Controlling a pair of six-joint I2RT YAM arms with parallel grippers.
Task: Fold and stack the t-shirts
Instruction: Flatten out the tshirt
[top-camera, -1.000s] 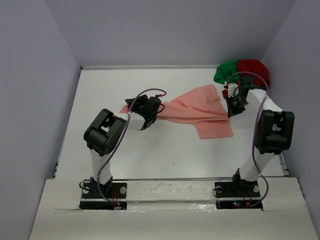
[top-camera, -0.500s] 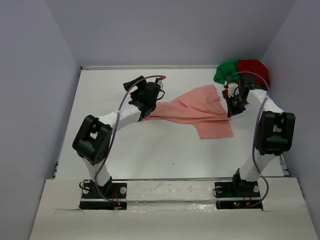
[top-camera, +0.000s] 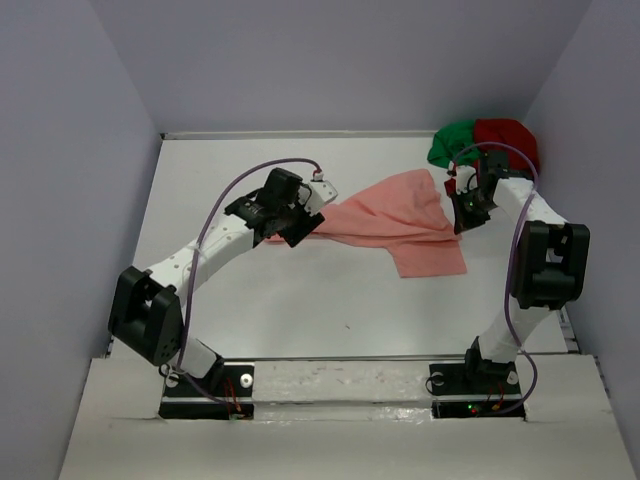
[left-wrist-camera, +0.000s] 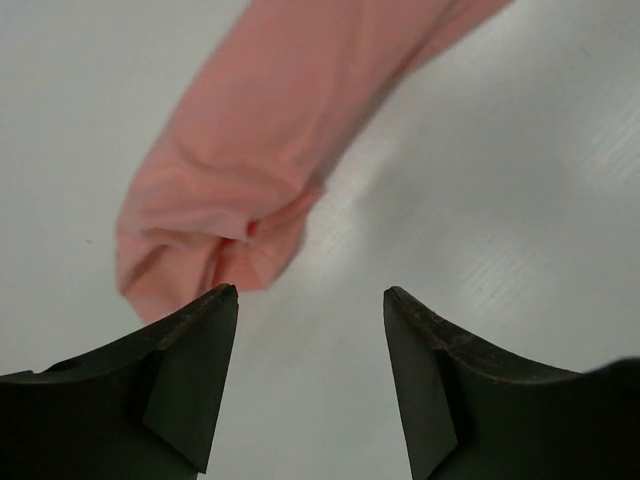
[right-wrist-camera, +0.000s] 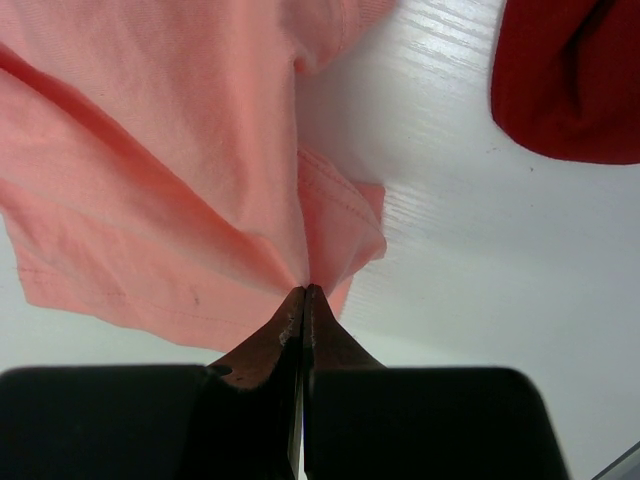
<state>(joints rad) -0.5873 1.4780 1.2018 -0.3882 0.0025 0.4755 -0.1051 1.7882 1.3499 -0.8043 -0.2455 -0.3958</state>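
The salmon-pink t-shirt (top-camera: 395, 225) is lying spread and rumpled across the middle and right of the worktop (top-camera: 260, 300). My right hand (right-wrist-camera: 303, 297) is pinching a fold at the shirt's right edge, its fingers clenched tight on the cloth. My left hand (left-wrist-camera: 310, 300) is hovering released, its fingers spread. The shirt's bunched left end is lying just beyond its fingertips, ungripped. The dark red t-shirt (top-camera: 508, 140) and the green t-shirt (top-camera: 450, 145) are sitting heaped together, touching, in the far right corner.

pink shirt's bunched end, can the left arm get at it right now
Probably yes: the left arm has its jaws open just short of the pink shirt's bunched end, nothing in between.
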